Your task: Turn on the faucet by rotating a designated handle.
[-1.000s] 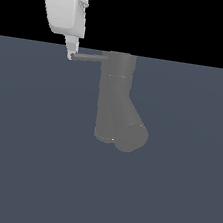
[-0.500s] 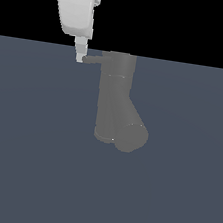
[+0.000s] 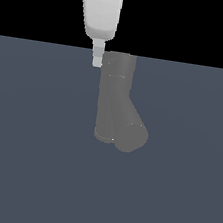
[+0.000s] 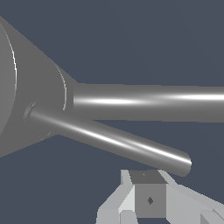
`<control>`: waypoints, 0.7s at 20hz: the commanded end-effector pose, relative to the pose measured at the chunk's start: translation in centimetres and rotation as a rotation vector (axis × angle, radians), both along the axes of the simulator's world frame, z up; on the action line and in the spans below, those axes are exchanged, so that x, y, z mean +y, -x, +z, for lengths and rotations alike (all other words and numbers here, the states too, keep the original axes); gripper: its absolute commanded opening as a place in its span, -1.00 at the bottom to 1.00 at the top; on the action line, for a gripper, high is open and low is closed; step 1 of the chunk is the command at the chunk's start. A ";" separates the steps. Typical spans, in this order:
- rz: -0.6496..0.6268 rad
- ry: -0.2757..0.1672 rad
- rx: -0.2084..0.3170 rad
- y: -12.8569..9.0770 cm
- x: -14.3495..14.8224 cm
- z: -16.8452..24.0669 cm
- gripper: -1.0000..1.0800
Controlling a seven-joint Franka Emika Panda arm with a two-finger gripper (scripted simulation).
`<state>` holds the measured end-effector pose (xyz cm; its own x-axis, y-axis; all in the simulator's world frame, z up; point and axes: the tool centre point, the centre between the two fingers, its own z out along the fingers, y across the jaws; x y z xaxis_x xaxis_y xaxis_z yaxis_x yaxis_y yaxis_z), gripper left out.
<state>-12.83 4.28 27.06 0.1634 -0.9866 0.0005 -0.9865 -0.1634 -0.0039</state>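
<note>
Rotation of the handle (image 4: 109,142) looks to be the step in hand: the gripper (image 3: 97,61) hangs upright from above with its tip pressed close beside the top of the faucet (image 3: 116,99), on the exterior view's left. In the wrist view the thin rod passes just beyond one finger (image 4: 148,199). Whether the claw is spread or closed I cannot tell; nothing looks clamped, so the next move is probably further sideways pushing.
</note>
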 end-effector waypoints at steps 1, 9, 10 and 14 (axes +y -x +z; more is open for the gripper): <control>-0.022 0.000 0.004 0.8 -1.9 0.0 -1.00; -0.009 0.001 0.002 -0.1 -4.2 0.0 -1.00; -0.010 0.001 0.002 -0.2 -4.7 0.0 -1.00; -0.014 0.001 0.002 -0.6 -6.9 0.0 -1.00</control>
<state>-12.43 -0.47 27.05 0.1764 -0.9843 0.0008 -0.9843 -0.1764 0.0013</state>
